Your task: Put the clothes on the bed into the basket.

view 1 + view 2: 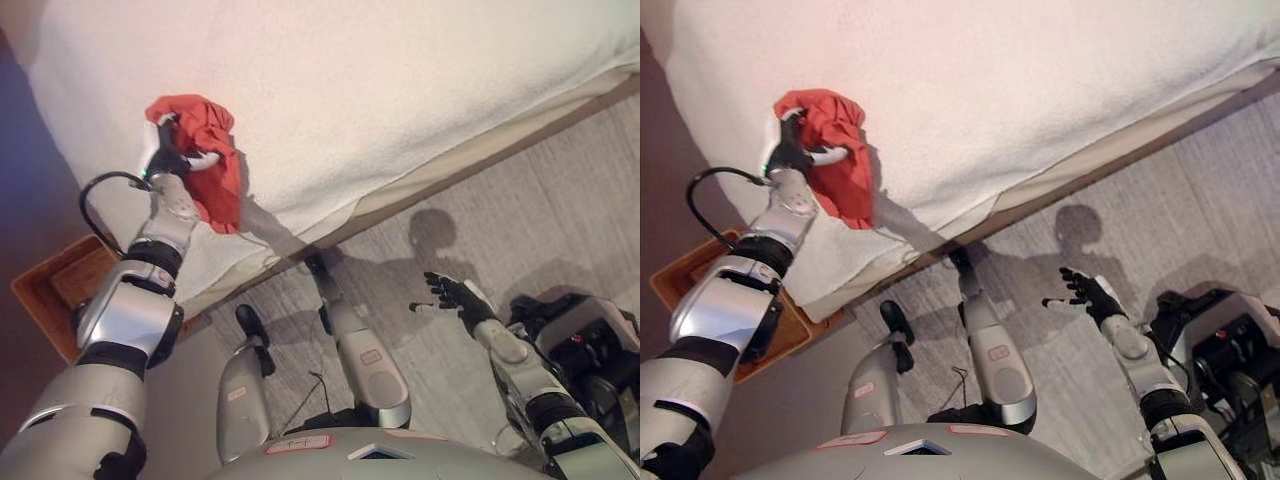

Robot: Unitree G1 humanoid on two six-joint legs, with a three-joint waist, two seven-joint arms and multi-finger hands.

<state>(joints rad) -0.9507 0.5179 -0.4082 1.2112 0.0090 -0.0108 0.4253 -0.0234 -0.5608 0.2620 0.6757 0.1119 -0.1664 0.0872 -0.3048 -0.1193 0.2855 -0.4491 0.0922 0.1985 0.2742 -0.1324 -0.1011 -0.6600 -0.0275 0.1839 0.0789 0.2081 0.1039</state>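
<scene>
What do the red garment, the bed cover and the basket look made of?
Garment: soft matte fabric, bunched and lying in folds under the left hand.
Bed cover: white cloth, nubbly like terry, probably.
Basket: brown and rigid, wood or wicker; hard to tell.

The left hand (798,150) is open over a red garment (835,160) at the edge of the white bed (1040,90), its fingers spread on the cloth. A brown basket (680,275) is sitting on the floor below. The right hand (1085,293) is hanging open over the grey floor (1180,220).
</scene>
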